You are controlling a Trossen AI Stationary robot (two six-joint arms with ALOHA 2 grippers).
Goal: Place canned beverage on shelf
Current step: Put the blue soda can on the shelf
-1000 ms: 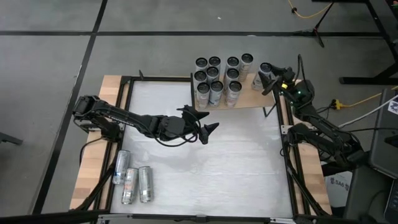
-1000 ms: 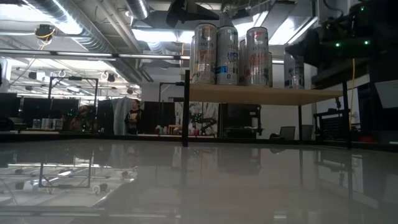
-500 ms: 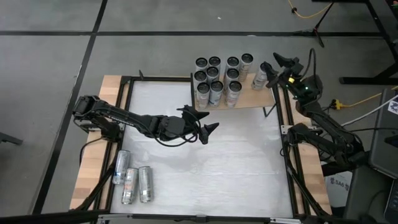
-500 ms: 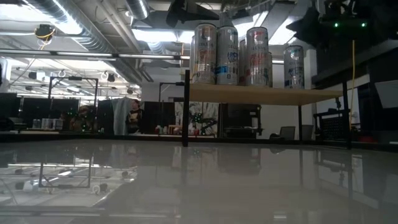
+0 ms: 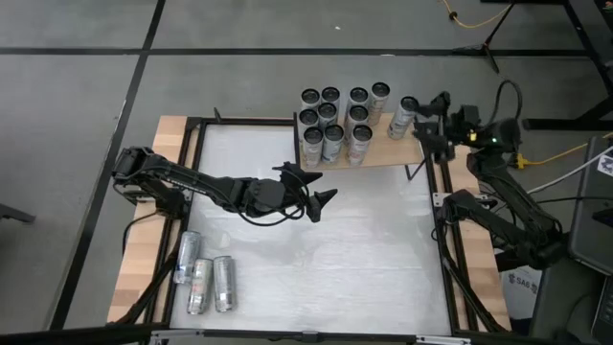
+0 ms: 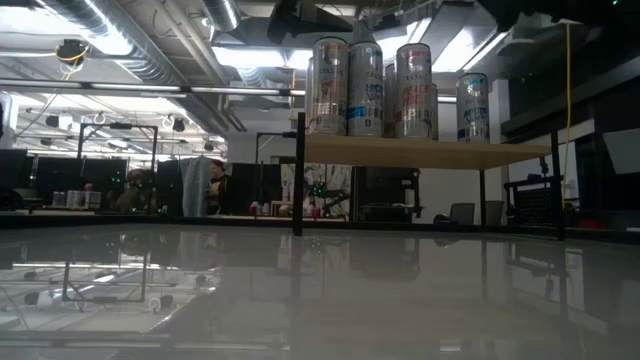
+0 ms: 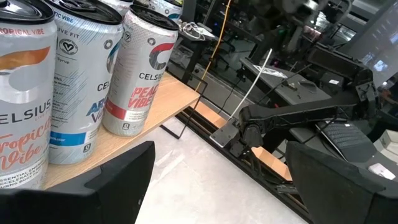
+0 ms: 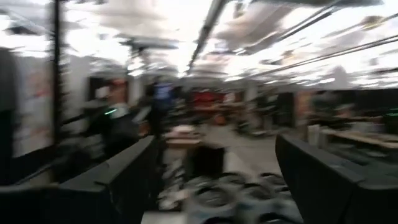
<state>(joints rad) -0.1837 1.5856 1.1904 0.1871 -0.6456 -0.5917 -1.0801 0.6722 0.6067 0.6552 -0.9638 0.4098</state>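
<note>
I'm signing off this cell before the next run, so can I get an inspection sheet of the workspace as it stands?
Surface: white tabletop, glossy, bare in the middle.
Job's things: shelf at the far edge holds a cluster of upright Celsius cans, plus one can standing apart at the shelf's right end; three cans lie at the near-left corner.
Clutter: nothing seen.
End effectors: left end effector open, empty, near the shelf's front; right end effector open, empty, just right of the lone can.
Cables: yellow cord and dark leads beside the right arm.
Surroundings: grey floor, workshop benches beyond.
</note>
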